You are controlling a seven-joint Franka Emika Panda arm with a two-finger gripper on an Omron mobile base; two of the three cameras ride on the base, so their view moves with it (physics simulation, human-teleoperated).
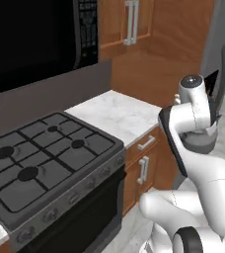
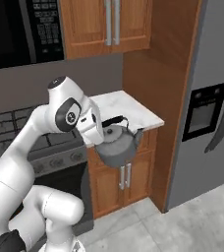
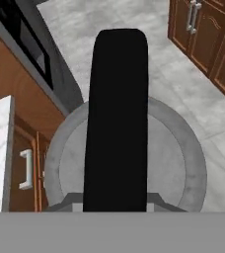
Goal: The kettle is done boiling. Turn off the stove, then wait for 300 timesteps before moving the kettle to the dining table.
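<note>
The grey kettle (image 2: 118, 146) hangs in the air in front of the wooden base cabinets, off the stove. My gripper (image 2: 103, 127) is shut on its black arched handle (image 2: 113, 119). In the hand view that handle (image 3: 117, 118) runs up the middle, with the round grey kettle body (image 3: 178, 158) below it over the floor. From the left base camera a slice of the kettle (image 1: 202, 142) peeks out behind my arm. The stove (image 1: 45, 153) has bare black grates, and its front knobs (image 1: 75, 197) run along its edge. The dining table is out of view.
A black microwave (image 1: 30, 34) hangs over the stove. A short marble counter (image 1: 117, 111) sits between the stove and a tall wood panel. A grey fridge (image 2: 212, 108) stands to the right. Upper cabinets (image 2: 109, 19) are above, and grey floor tiles (image 2: 182, 226) lie below.
</note>
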